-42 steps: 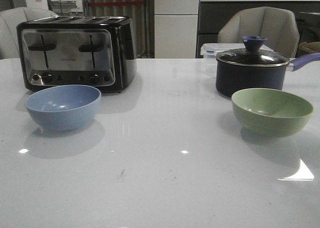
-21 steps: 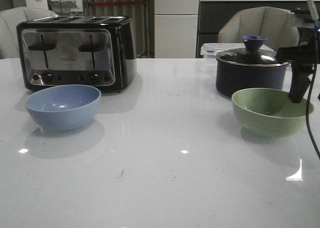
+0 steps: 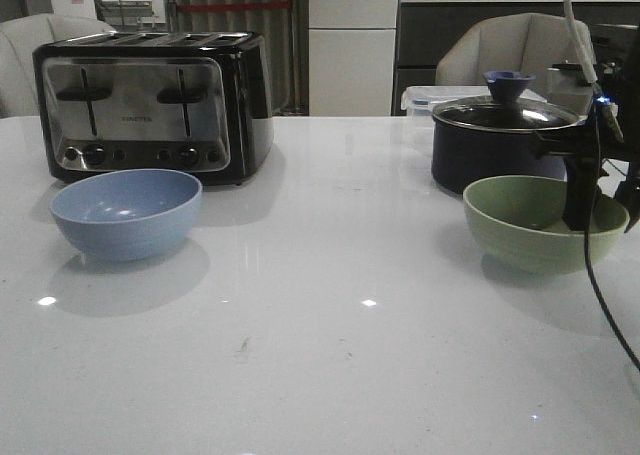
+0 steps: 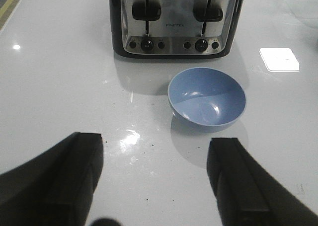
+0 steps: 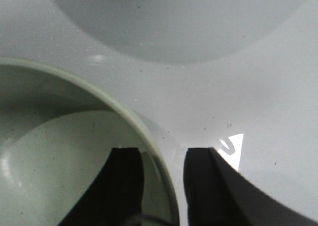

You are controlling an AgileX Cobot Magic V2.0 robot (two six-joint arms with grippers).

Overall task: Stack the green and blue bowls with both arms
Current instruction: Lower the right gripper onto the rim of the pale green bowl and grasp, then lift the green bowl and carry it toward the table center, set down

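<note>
Your right gripper (image 5: 161, 179) sits over the rim of the green bowl (image 3: 535, 220), one finger inside and one outside, not squeezed tight yet. That bowl is just in front of the dark pot (image 3: 500, 145). Your left gripper (image 4: 156, 181) is spread wide and holds nothing. The blue bowl (image 4: 206, 101) sits past it (well apart), just in front of the toaster (image 3: 150, 100).

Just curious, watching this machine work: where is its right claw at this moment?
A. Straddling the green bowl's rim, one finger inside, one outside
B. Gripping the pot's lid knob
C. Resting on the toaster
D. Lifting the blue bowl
A: the right wrist view shows the right claw with the green bowl rim running between its fingers, one inside, one outside.
</note>
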